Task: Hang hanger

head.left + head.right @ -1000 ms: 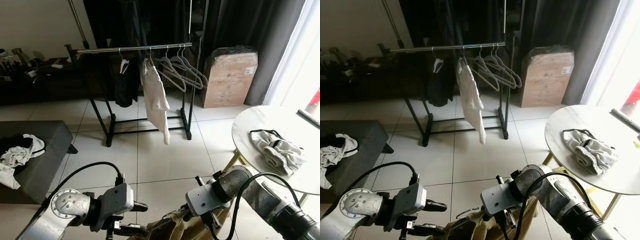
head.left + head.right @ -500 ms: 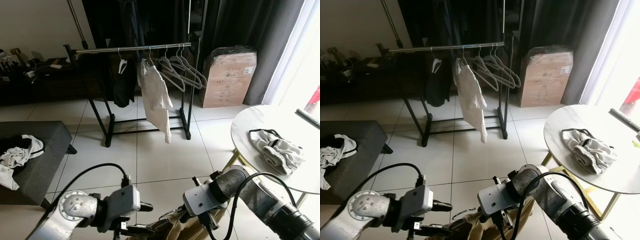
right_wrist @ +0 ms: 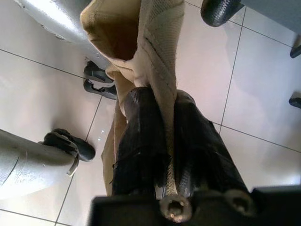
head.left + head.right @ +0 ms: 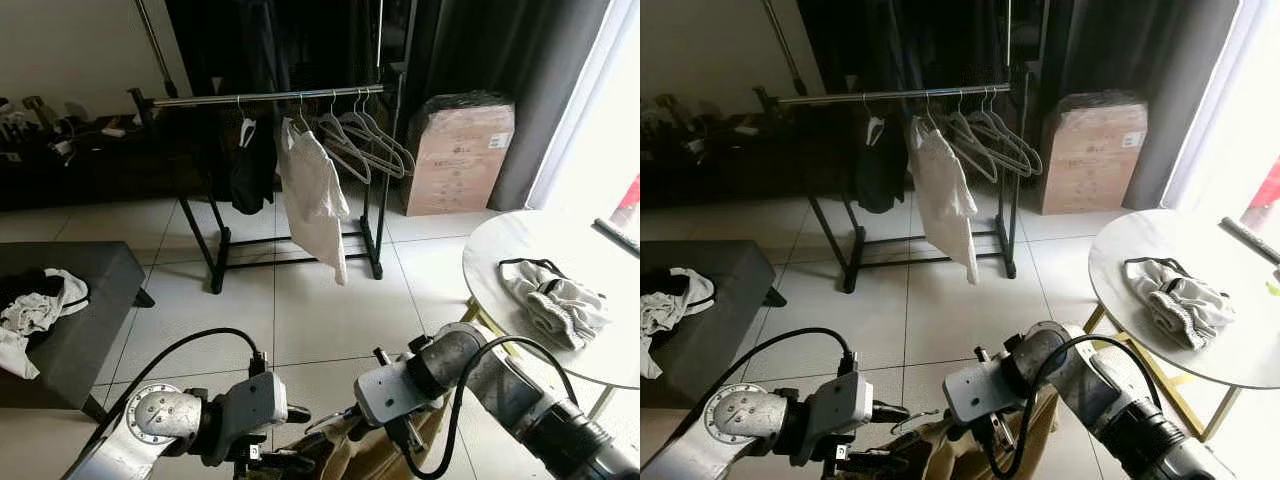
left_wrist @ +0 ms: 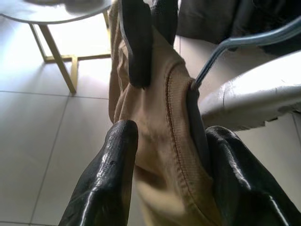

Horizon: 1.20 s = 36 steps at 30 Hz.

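- Tan cloth sits at 6 o'clock in the left eye view: a tan garment (image 4: pixel 375 455) bunched low between the two arms, with the grey hanger (image 4: pixel 330 420) poking from its top edge. The left gripper (image 4: pixel 285 445) lies at 7 o'clock, the right gripper (image 4: pixel 400 440) at 5 o'clock, both against the cloth. At 12 o'clock stands the clothes rack (image 4: pixel 270 96), carrying a white shirt (image 4: pixel 315 200), a dark garment (image 4: pixel 250 165) and several empty hangers (image 4: pixel 360 145). A cardboard box (image 4: pixel 458 155) is at 1 o'clock, a round table (image 4: pixel 520 250) with a crumpled grey cloth (image 4: pixel 555 300) at 3 o'clock, and a dark bench (image 4: pixel 80 300) with laundry at 9 o'clock.
- The right eye view gives the same scene; the hanger's hook (image 4: pixel 908 420) curls up just beside the left gripper.
- In the left wrist view the fingers (image 5: pixel 113 174) are partly spread with the tan garment's seam and the hanger's grey shoulder between them; the wire neck rises toward 1 o'clock.
- In the right wrist view the two fingers (image 3: pixel 141 141) are closed tight on a fold of the tan garment; a hanger part inside that fold is possibly there, but the cloth hides it.
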Available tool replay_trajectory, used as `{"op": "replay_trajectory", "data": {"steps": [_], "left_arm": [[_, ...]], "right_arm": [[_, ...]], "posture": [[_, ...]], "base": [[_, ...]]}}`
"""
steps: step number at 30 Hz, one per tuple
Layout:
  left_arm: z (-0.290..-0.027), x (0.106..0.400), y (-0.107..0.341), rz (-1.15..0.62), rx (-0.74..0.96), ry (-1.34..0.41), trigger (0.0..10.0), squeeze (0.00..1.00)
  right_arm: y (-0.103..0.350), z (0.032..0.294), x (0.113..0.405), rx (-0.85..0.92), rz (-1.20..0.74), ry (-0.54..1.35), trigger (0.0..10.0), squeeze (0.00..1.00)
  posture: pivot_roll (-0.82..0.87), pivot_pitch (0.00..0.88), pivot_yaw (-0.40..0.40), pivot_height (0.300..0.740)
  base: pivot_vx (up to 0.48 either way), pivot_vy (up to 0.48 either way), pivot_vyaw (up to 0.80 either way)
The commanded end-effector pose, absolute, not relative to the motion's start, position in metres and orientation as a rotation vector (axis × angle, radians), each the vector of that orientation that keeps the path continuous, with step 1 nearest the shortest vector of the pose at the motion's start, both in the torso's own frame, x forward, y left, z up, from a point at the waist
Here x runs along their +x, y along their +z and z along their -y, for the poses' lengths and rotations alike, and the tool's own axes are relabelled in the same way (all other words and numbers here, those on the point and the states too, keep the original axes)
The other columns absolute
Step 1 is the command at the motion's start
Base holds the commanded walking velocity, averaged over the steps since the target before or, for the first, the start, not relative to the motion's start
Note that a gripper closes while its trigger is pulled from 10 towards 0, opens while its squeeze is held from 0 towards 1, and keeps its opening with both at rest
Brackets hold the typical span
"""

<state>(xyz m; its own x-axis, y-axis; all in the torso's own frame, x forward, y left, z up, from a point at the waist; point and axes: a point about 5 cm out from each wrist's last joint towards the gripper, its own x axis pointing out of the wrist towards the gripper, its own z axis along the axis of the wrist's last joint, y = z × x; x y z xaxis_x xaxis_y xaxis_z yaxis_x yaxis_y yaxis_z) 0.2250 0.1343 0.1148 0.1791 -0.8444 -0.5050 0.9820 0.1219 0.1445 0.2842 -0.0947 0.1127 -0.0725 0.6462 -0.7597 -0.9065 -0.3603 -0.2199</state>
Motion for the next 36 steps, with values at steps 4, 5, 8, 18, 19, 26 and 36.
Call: {"op": "replay_trajectory", "data": {"steps": [4, 5, 8, 18, 19, 26, 36], "left_arm": [[-0.1314, 0.2252, 0.1159, -0.308, 0.528, -1.357, 0.0, 0.0], [-0.1314, 0.2253, 0.1159, -0.308, 0.529, -1.355, 0.0, 0.0], [-0.131, 0.2259, 0.1163, -0.3, 0.534, -1.352, 0.0, 0.0], [-0.1316, 0.2246, 0.1141, -0.342, 0.528, -1.367, 0.0, 0.0], [-0.1316, 0.2245, 0.1141, -0.343, 0.528, -1.369, 0.0, 0.0], [-0.1313, 0.2241, 0.1134, -0.354, 0.529, -1.37, 0.0, 0.0], [-0.1311, 0.2256, 0.1144, -0.346, 0.563, -1.351, 0.0, 0.0]], "right_arm": [[0.1252, 0.0855, 0.2846, -0.959, -0.295, 1.72, 0.0, 0.0], [0.1252, 0.0854, 0.2846, -0.958, -0.297, 1.721, 0.0, 0.0], [0.1252, 0.0855, 0.2847, -0.954, -0.298, 1.72, 0.0, 0.0], [0.1303, 0.087, 0.2891, -0.944, -0.296, 1.704, 0.0, 0.0], [0.1305, 0.0872, 0.2893, -0.944, -0.296, 1.703, 0.0, 0.0], [0.132, 0.0881, 0.2907, -0.942, -0.3, 1.697, 0.0, 0.0], [0.1344, 0.0885, 0.2934, -0.932, -0.302, 1.69, 0.0, 0.0]], "posture": [[-0.05, 0.097, 0.022, 0.74], [-0.05, 0.098, 0.023, 0.74], [-0.05, 0.099, 0.023, 0.74], [-0.05, 0.104, 0.025, 0.74], [-0.05, 0.104, 0.025, 0.74], [-0.05, 0.102, 0.023, 0.74], [-0.05, 0.097, 0.02, 0.74]], "base": [[0.0, 0.0, 0.0], [0.0, 0.0, 0.0], [0.0, 0.0, 0.0], [0.0, 0.0, 0.0], [0.0, 0.0, 0.0], [0.0, 0.0, 0.0], [0.0, 0.0, 0.0]]}}
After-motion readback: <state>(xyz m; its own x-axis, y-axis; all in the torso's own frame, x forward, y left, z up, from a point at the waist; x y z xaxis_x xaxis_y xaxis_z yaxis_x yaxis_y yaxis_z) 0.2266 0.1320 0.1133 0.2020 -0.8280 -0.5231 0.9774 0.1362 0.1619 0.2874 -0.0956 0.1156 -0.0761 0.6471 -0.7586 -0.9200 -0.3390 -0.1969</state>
